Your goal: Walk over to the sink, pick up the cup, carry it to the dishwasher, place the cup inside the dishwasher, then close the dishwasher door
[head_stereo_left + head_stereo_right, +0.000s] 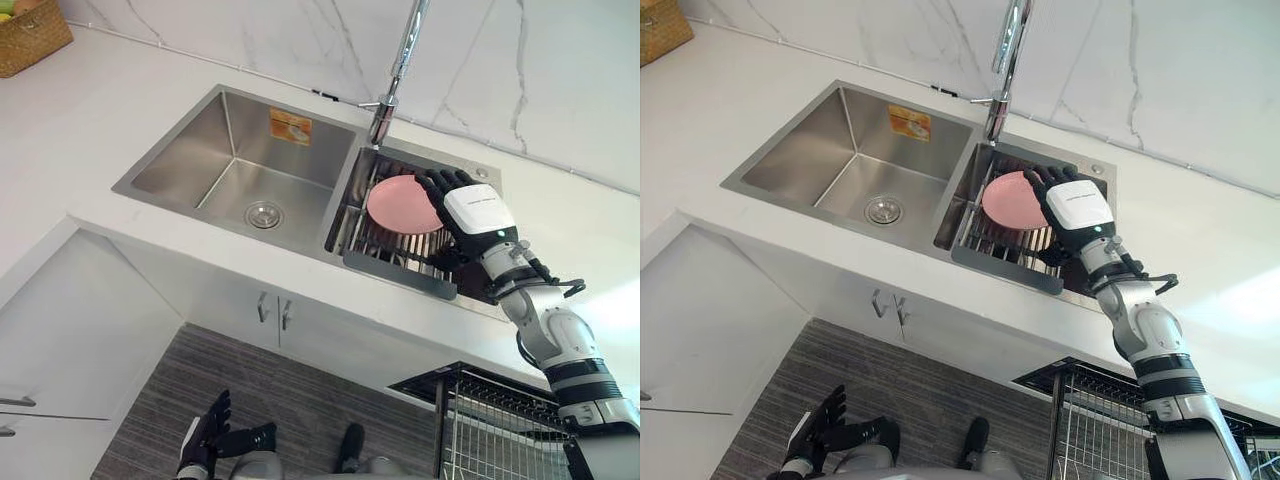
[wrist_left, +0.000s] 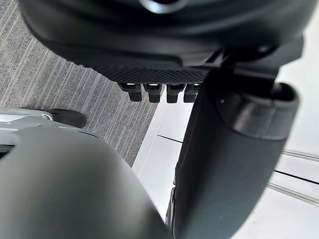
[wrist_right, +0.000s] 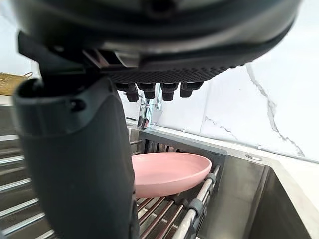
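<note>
A shallow pink dish (image 1: 400, 203) lies on the wire rack (image 1: 385, 262) set in the right half of the steel sink (image 1: 190, 165); I see no cup. My right hand (image 1: 478, 210) hovers just right of and over the dish with its fingers straight, holding nothing. In the right wrist view the dish (image 3: 169, 172) rests on the rack bars just past the thumb (image 3: 75, 164), apart from it. My left hand (image 1: 205, 430) hangs low over the floor, open and empty.
A tall faucet (image 1: 400, 60) rises behind the sink divider. The dishwasher's pulled-out wire rack (image 1: 500, 420) sits below the counter at lower right. A wicker basket (image 1: 30, 35) stands on the counter far left. White cabinet doors (image 1: 272, 310) are under the sink.
</note>
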